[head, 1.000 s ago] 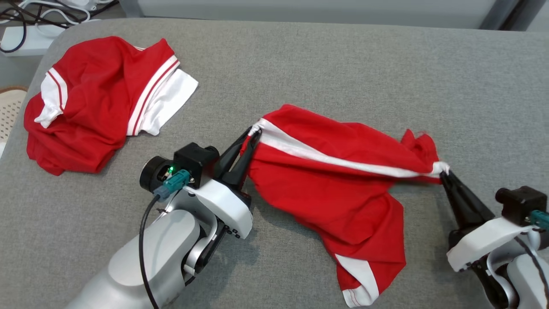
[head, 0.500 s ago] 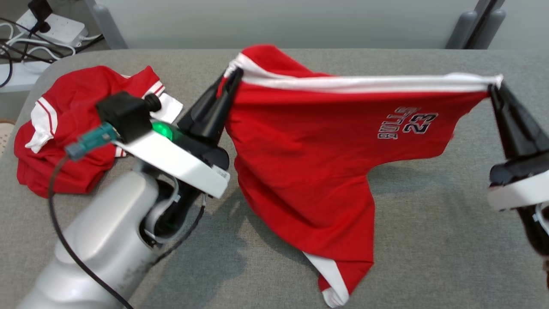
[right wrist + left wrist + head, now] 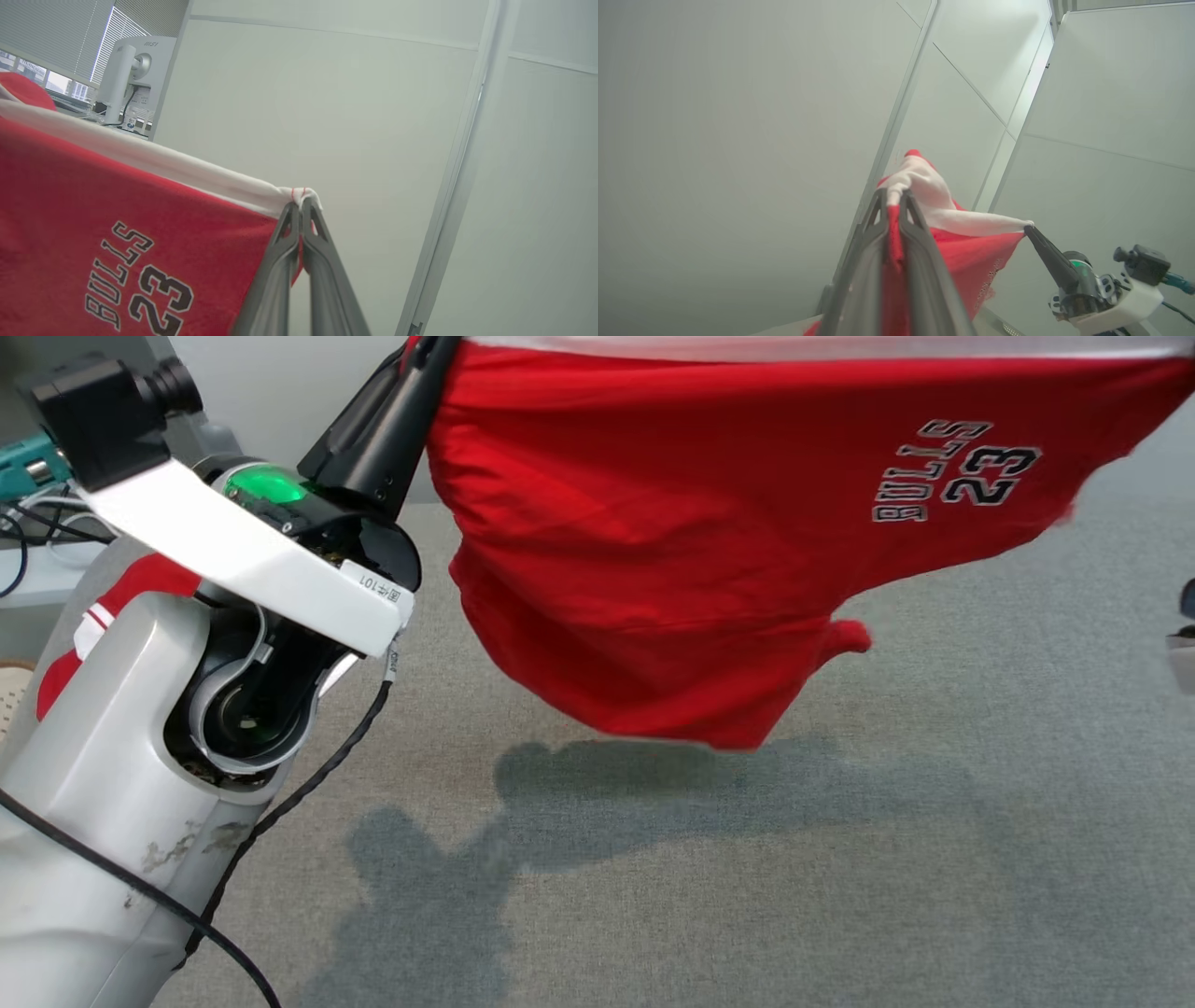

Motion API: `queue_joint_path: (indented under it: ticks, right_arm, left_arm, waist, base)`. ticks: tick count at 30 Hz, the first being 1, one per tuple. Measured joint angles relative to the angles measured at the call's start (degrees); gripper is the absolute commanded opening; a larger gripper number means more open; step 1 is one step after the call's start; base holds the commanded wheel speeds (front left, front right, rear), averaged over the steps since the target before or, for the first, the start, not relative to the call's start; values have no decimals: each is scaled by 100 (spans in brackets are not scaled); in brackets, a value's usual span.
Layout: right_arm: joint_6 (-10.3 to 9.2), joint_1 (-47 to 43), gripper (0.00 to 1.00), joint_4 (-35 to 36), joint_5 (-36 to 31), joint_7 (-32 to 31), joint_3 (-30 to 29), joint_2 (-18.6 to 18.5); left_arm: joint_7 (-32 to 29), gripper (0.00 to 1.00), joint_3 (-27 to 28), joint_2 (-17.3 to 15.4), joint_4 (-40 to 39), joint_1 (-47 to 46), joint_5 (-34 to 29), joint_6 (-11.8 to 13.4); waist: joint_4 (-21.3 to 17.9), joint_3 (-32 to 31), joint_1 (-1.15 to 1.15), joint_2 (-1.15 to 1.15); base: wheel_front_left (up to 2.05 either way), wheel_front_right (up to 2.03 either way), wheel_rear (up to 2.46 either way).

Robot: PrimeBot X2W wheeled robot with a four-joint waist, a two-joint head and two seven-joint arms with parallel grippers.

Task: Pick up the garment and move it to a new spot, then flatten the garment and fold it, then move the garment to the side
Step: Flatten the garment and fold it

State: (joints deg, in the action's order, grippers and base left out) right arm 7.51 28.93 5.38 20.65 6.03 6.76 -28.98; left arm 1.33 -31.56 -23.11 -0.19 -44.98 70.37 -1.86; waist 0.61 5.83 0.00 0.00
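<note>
Garment (image 3: pixel 672 551) hung aloft, clear of the grey counter (image 3: pixel 747 896).
Soft, light and limp, it sagged between 2 grips on its white waistband (image 3: pixel 154 161): left hand (image 3: pixel 895 198) and right hand (image 3: pixel 301 205) each pinched 1 corner, likely the best hold for spreading it. Count: 1 garment held, 2 hands, 1 other red garment (image 3: pixel 126 588) behind the left arm (image 3: pixel 103 784).

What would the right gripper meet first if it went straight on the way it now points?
The right gripper pinches the garment by its white band; beyond that the way looks free up to the pale wall panel, at unclear depth.
</note>
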Motion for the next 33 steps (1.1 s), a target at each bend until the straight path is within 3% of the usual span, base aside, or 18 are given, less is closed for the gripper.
queue_joint_path:
  ticks: [4,9,14,19,22,24,28,33]
  right_arm:
    - [0,-4,0,410,-63,-102,-308,-54]
    - [-1,-22,0,740,24,-487,-588,-56]
    - [-1,113,0,-118,355,-978,272,-27]
    - [-1,1568,0,-2118,578,-928,1563,509]
    - [-1,2679,0,-3501,304,-157,1883,872]
    - [-1,3359,0,-4181,-110,643,1686,1002]
    - [-2,4272,0,-4458,-934,870,1575,1077]
    - [-1,3718,0,-4297,-1104,870,2231,1161]
  left_arm:
    - [-288,0,41,-4,-488,-9,297,62]
    - [-858,0,20,-140,-911,-9,728,478]
    - [-1259,0,-297,-91,-246,-46,802,639]
    - [-660,0,-481,354,1762,-651,155,244]
    - [64,0,-513,739,2998,-1201,-270,-186]
    - [634,0,-474,972,3466,-1582,-405,-437]
    - [1246,0,-488,1216,3420,-2212,-472,-522]
    - [1292,0,-1121,991,3145,-1687,-142,-548]
  waist:
    - [-32,-129,0,0]
    - [-104,-270,0,0]
    - [-177,-233,0,0]
    - [-338,-173,0,0]
    - [-460,-221,0,0]
    - [-513,-254,0,0]
    - [-530,-117,0,0]
    - [-481,373,0,0]
  base:
    - [0,0,0]
    - [0,0,0]
    - [0,0,0]
    - [0,0,0]
    - [0,0,0]
    - [0,0,0]
    - [0,0,0]
    - [0,0,0]
